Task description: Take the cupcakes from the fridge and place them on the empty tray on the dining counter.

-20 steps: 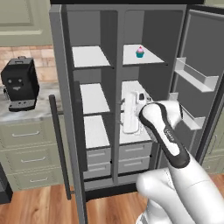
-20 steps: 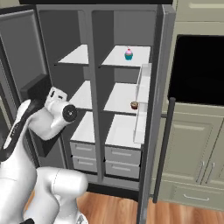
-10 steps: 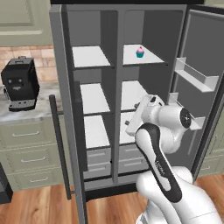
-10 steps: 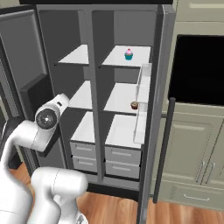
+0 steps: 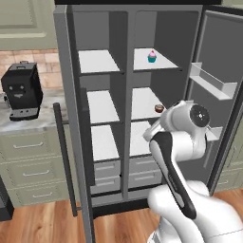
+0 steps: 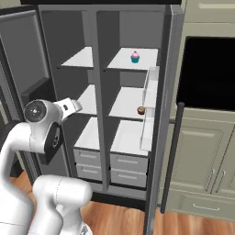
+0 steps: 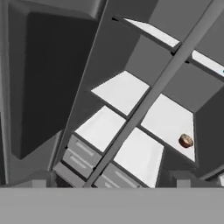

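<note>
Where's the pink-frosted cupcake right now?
The pink-frosted cupcake stands on the top shelf of the fridge's right-hand column in both base views, one shelf above a small brown cupcake.

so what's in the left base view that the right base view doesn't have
The left base view alone has the black coffee machine on a marble counter, with brick wall behind and green drawers under it. The right base view alone has a black wall oven set in green cabinets right of the fridge. Both share the open fridge, the pink-frosted cupcake on the top right shelf, a small brown item on the shelf below, and the white arm.
</note>
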Robot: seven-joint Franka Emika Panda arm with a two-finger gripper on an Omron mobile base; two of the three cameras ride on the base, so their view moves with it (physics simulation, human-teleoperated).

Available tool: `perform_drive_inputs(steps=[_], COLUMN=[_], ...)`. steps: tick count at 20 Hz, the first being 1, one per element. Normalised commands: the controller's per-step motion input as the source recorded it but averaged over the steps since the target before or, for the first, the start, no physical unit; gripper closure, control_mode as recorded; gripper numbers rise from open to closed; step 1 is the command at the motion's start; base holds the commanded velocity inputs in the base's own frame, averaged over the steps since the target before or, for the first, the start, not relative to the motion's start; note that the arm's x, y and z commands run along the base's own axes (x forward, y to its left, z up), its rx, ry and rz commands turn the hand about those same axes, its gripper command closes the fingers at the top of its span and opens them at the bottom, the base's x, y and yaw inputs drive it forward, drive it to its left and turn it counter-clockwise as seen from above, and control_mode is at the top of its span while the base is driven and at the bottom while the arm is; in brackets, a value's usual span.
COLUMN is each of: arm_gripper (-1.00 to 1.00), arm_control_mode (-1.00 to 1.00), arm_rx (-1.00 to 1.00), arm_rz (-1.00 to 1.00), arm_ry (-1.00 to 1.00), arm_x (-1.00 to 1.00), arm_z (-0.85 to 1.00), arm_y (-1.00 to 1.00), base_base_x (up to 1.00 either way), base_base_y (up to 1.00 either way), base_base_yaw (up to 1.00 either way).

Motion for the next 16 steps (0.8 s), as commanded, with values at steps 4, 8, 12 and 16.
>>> perform_drive_inputs(steps=[4,8,12,16], arm_gripper=[-1.0,-1.0,-1.0,-1.0], arm_control_mode=[-1.0,-1.0,-1.0,-1.0], arm_rx=[0.05,0.12,0.19,0.19], arm_rz=[-0.16,-0.23,-0.28,-0.21], arm_ry=[0.02,0.0,0.0,0.0], arm_x=[-0.18,-0.09,-0.05,-0.09], arm_z=[0.0,0.0,0.0,0.0], arm_y=[-0.22,-0.12,-0.13,-0.16], base_base_x=[0.0,0.0,0.0,0.0], base_base_y=[0.0,0.0,0.0,0.0], base_base_yaw=[0.0,0.0,0.0,0.0])
